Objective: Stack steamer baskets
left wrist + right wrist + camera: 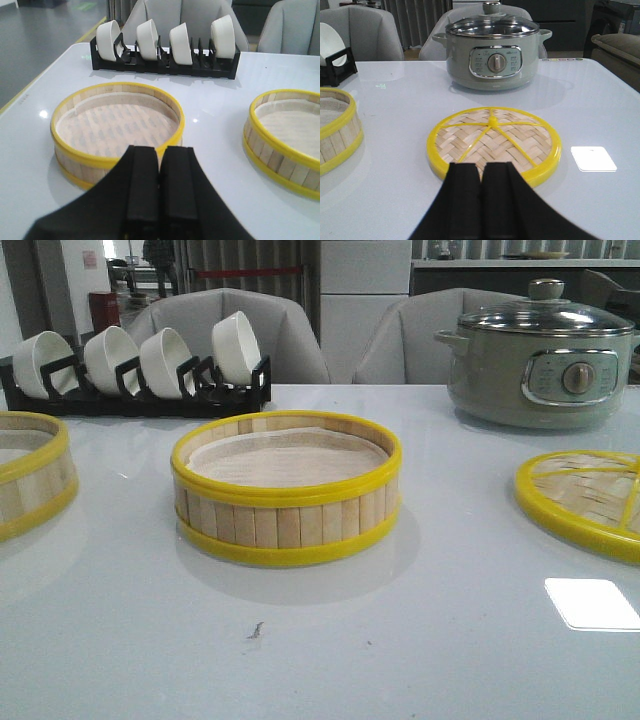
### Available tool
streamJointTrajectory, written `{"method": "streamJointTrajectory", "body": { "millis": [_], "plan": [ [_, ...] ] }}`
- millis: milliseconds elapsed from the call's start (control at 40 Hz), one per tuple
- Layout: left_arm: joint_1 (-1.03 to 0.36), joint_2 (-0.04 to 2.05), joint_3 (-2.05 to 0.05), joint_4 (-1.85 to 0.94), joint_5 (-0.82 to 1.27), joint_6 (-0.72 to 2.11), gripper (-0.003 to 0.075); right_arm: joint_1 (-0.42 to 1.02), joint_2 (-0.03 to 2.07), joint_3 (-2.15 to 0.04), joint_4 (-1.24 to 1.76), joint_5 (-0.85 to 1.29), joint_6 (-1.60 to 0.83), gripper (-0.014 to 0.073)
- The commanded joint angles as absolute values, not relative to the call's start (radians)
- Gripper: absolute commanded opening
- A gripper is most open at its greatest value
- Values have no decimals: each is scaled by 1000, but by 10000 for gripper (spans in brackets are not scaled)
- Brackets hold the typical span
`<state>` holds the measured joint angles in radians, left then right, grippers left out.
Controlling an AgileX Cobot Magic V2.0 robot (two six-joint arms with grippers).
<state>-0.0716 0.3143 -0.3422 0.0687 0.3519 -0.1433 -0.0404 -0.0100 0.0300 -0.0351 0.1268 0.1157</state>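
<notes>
On the white table seen from the front, a round shallow steamer basket with pale bamboo slats and yellow rims [286,490] sits mid-table, its twin, the second basket [30,480], well apart at the left edge; a flat woven bamboo lid with a yellow rim [585,500] lies at the right. Neither arm shows here — nothing is stacked yet.

From the left wrist, the left gripper [160,175] hangs just short of the second basket's near rim, black fingers pressed together, holding nothing. To lift well, I'd say it should open, straddle the wall, pinch firmly and carry the basket level over to the middle one, rims aligned.

From the right wrist, the right gripper [481,185] is likewise closed and empty, poised near the lid, clear of the grey-green electric pot [492,55].
</notes>
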Motion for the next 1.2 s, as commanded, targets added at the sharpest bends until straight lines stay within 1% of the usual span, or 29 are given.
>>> {"method": "streamJointTrajectory", "body": {
  "millis": [0, 100, 175, 275, 350, 575, 726, 826, 951, 1176],
  "plan": [
    [-78, 507, -610, 95, 390, -154, 86, -41, -31, 15, -43, 33, 112, 55],
    [-78, 707, -904, 132, 552, -143, 86, -41, -31, 15, -43, 33, 112, 55],
    [-78, 822, -1063, 130, 636, -117, 86, -41, -31, 15, -43, 33, 112, 55],
    [-78, 954, -1222, 130, 753, -89, 86, -41, -31, 15, -43, 33, 112, 55],
    [-78, 1022, -1283, 128, 812, -72, 86, -41, -31, 15, -43, 33, 112, 55],
    [-78, 1081, -1283, 104, 836, -67, 86, -41, -31, 15, -43, 33, 112, 55],
    [-78, 1083, -1262, 97, 836, -63, 86, -41, -31, 15, -43, 33, 112, 55],
    [-78, 1083, -1256, 37, 834, 12, 86, -41, -31, 15, -43, 33, 112, 55],
    [-78, 1083, -1250, -21, 823, 17, 86, -41, -31, 15, -43, 33, 112, 55],
    [-78, 1084, -1250, 0, 782, 17, 86, -41, -31, 15, -43, 33, 112, 55]
  ]
}}
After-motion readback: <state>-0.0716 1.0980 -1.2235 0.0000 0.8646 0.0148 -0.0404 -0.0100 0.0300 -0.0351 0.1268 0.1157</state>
